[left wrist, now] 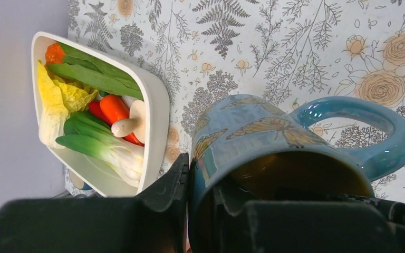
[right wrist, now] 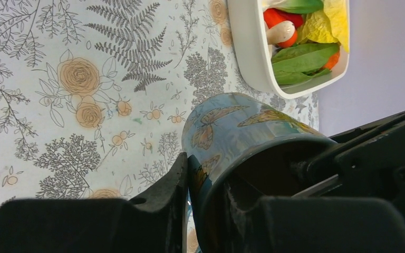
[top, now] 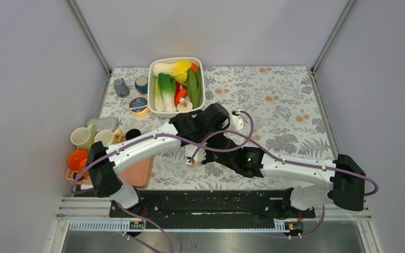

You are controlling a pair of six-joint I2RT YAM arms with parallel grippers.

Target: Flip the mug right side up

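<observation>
The mug (left wrist: 253, 137) is blue with butterfly prints and a glossy blue handle (left wrist: 369, 126) on its right in the left wrist view. Its open mouth faces both wrist cameras and its base points at the flowered tablecloth. My left gripper (left wrist: 204, 182) is shut on the mug's rim, one finger outside the wall and one inside. My right gripper (right wrist: 205, 174) is shut on another part of the rim of the same mug (right wrist: 232, 132) in the same way. In the top view the two grippers (top: 208, 138) meet mid-table and hide the mug.
A white dish of vegetables (top: 199, 66) stands at the back centre, close beyond the mug (left wrist: 155, 105) (right wrist: 248, 47). Small cups (top: 120, 87) and a tin (top: 138, 104) sit at the back left. A pink tray (top: 140, 174) with mugs and an orange cup (top: 77, 158) lies at the left edge.
</observation>
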